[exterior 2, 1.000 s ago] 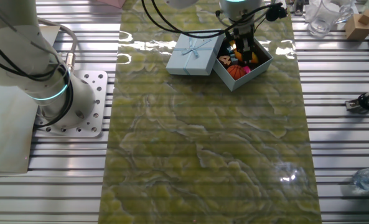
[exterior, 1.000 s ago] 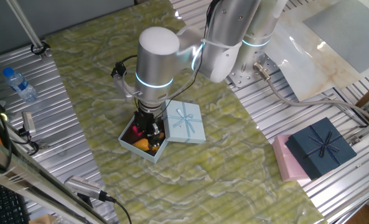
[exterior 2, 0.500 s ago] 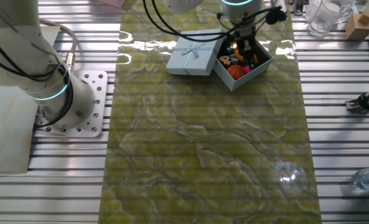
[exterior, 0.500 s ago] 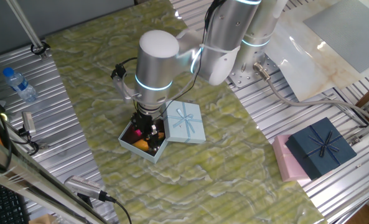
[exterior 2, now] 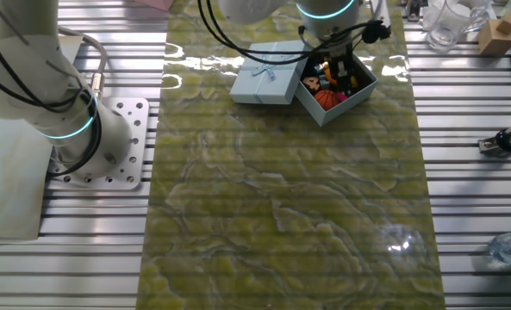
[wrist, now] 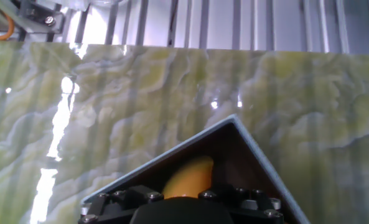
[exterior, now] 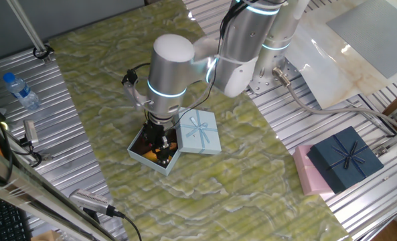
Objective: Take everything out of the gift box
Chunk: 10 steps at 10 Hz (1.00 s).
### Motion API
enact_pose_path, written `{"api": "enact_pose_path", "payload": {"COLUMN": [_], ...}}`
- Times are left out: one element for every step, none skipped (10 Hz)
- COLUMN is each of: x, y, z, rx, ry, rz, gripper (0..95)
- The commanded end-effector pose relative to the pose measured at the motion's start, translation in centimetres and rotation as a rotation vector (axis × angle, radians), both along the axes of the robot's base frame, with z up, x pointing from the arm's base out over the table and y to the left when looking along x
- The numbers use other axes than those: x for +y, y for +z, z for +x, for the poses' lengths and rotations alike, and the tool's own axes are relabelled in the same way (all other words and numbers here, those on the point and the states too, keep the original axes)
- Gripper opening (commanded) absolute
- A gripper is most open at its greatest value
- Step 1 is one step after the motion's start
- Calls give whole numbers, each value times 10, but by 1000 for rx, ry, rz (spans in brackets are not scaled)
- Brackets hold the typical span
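My gripper [exterior: 159,142] hung inside the gift box [exterior 2: 358,89], jaws open, over the light, smooth, slippery-looking mango [wrist: 187,177], best pinched across its middle.

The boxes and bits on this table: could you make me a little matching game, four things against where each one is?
Things:
1. pale-blue lid
2. orange ball
3. navy box
4. plastic bottle

Places:
a. on the metal slats near the table's edge, away from the boxes
b. on top of the pink box
c. inside the open gift box
d. on the green mat, right beside the open gift box

Pairs: 1-d, 2-c, 3-b, 4-a
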<state>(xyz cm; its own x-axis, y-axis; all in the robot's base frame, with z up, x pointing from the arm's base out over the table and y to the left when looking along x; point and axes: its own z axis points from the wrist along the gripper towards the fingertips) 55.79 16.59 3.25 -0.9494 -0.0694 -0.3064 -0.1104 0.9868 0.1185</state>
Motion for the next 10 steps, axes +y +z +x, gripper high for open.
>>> {"api": "enact_pose_path", "payload": {"x": [0,-1,-1,-2,-2,-2,-2,-2,-2,-2], "y": [-1,-1,-5,-6,-8,-8,-8,-7,-7,-7], "z": [0,0,3,4,6,6,6,5,5,5], "rx": [12,17,50,63,77,89,93,100,104,113], "ry": [7,5,9,6,0,2,3,7,9,9], "rz": [-19,-22,-21,-19,-9,-18,-18,-26,-29,-37], "gripper": [760,760,570,570,570,570,380,380,380,380]}}
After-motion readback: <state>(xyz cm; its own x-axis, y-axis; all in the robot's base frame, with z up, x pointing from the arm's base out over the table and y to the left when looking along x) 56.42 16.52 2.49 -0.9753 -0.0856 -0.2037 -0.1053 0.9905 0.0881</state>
